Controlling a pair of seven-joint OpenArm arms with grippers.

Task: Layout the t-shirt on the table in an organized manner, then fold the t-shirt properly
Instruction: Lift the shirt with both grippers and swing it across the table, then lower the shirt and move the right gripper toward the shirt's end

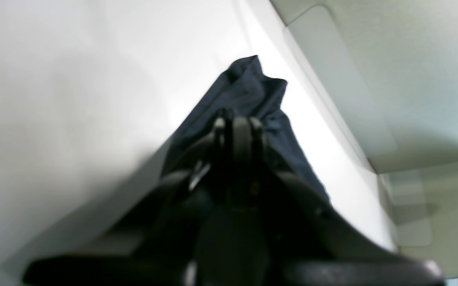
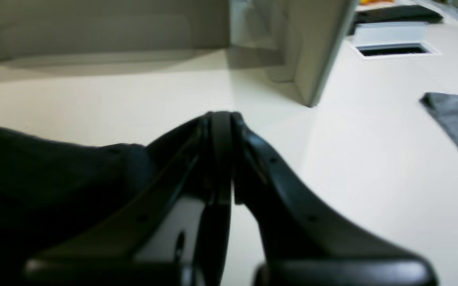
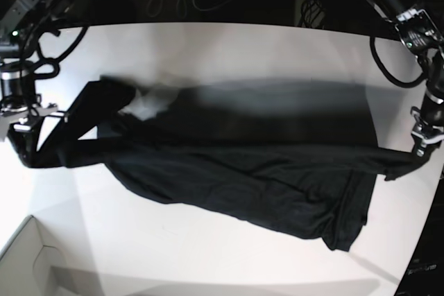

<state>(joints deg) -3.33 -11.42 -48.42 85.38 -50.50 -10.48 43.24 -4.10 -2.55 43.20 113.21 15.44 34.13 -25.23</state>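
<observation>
The t-shirt [image 3: 243, 171] hangs stretched between the two arms above the table [image 3: 208, 53], its hem sagging toward the near edge and its shadow falling behind it. A white box [image 3: 24, 261] sits at the near corner. The right gripper [image 3: 24, 145] has its jaws clamped together on one end of the cloth; across the table, the left gripper [image 3: 420, 150] is pinched tight on the other end. Beyond, the far edge meets darkness.

Left tool [image 1: 239, 123] pinching t-shirt [image 1: 249, 89]
</observation>
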